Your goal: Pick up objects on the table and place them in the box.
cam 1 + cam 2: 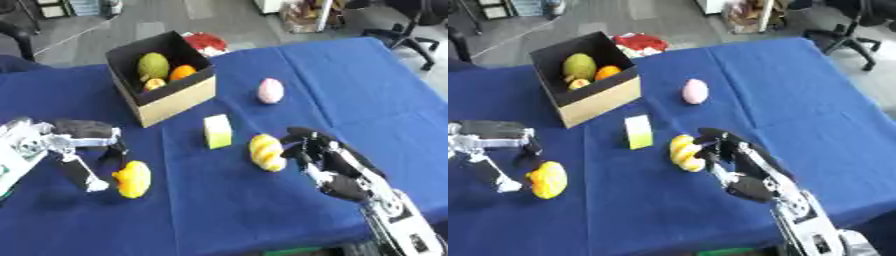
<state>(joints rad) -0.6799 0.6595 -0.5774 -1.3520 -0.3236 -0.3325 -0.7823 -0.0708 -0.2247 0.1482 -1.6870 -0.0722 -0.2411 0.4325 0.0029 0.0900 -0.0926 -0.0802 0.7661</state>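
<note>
Your right hand [319, 157] sits fingers relaxed, just beside the yellow twisted item [266, 152], not gripping. Left hand [87, 150] partly open next to the yellow duck-like item [133, 179]. Pink egg [270, 90] and pale block [217, 131] lie on the counter [350, 85]; box [166, 85] holds fruit.

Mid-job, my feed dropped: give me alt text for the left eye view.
On a blue tablecloth, the robot's right hand reaches beside a yellow ridged fruit, while its left hand flanks a yellow-orange fruit. A pale yellow block and pink egg-shaped object remain; the open cardboard box already holds fruit.
</note>
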